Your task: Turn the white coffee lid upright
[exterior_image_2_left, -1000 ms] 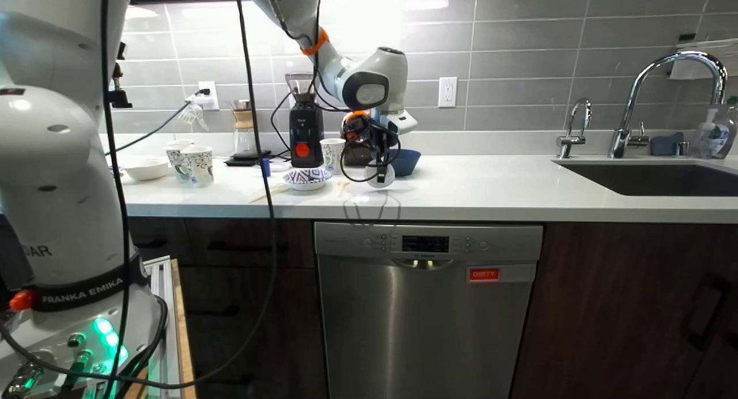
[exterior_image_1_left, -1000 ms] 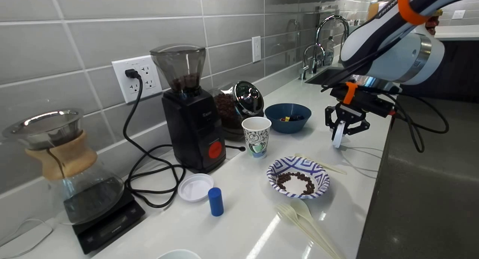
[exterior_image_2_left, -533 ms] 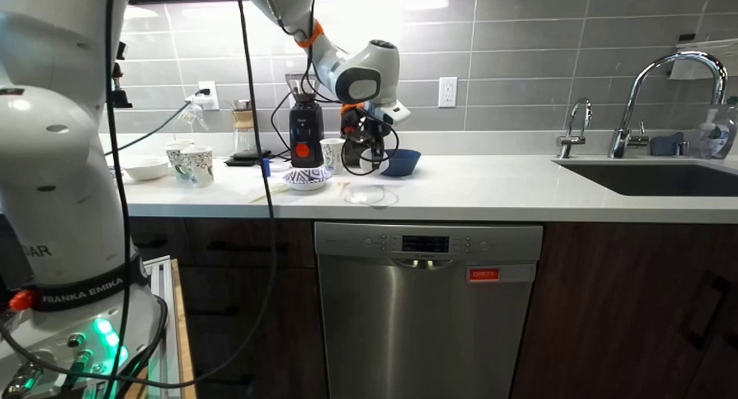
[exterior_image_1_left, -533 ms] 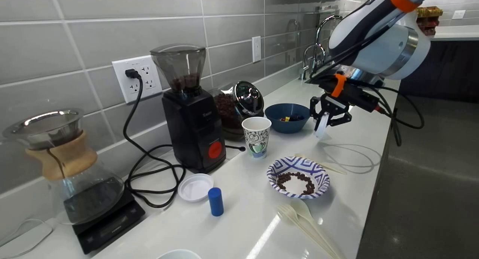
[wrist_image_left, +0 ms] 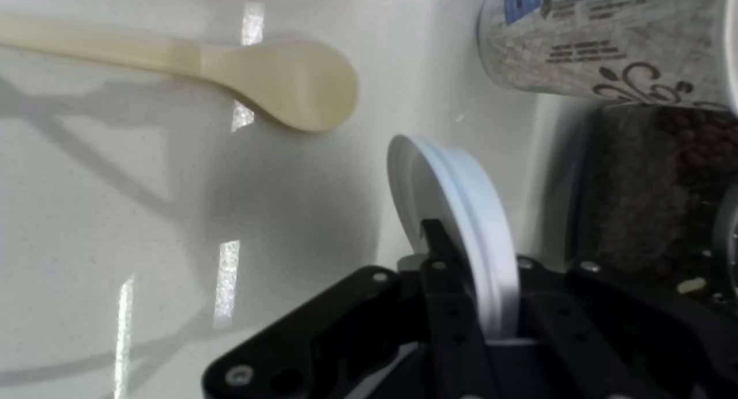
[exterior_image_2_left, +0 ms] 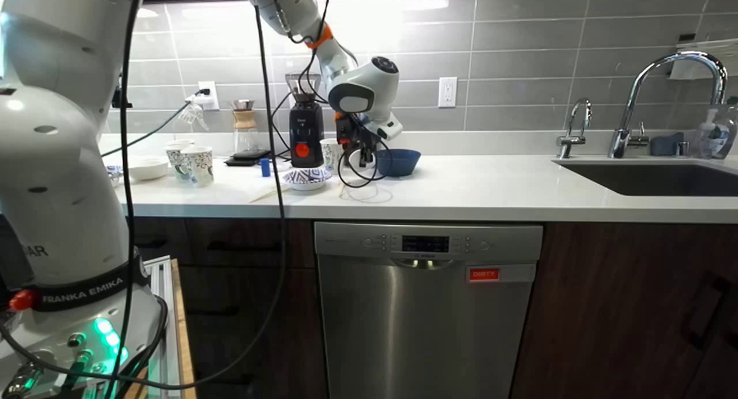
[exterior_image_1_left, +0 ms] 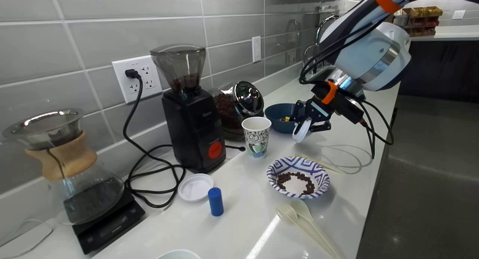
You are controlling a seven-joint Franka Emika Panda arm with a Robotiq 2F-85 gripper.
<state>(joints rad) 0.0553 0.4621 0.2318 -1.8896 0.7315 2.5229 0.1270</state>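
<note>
The white coffee lid [exterior_image_1_left: 302, 131] is on edge and tilted, held above the counter. My gripper [exterior_image_1_left: 307, 120] is shut on it. In the wrist view the lid [wrist_image_left: 483, 226] stands up between the fingers of my gripper [wrist_image_left: 470, 260]. Its hollow side faces left, with one fingertip inside the rim. The other fingertip is hidden behind the lid. In an exterior view only a small part of the lid [exterior_image_2_left: 355, 158] shows behind the cables.
A patterned paper cup [exterior_image_1_left: 256, 137], a blue bowl [exterior_image_1_left: 278, 123] and a bean jar [exterior_image_1_left: 228, 111] stand near the gripper. A patterned bowl [exterior_image_1_left: 323, 176] with brown balls lies in front. A spoon [wrist_image_left: 305, 85] lies below. A flat white disc [exterior_image_1_left: 195, 187] and blue cylinder [exterior_image_1_left: 216, 202] are farther off.
My gripper has moved left in both exterior views, toward the paper cup, carrying the lid. The gripper and lid have tilted more. The blue bowl is now partly behind the gripper.
</note>
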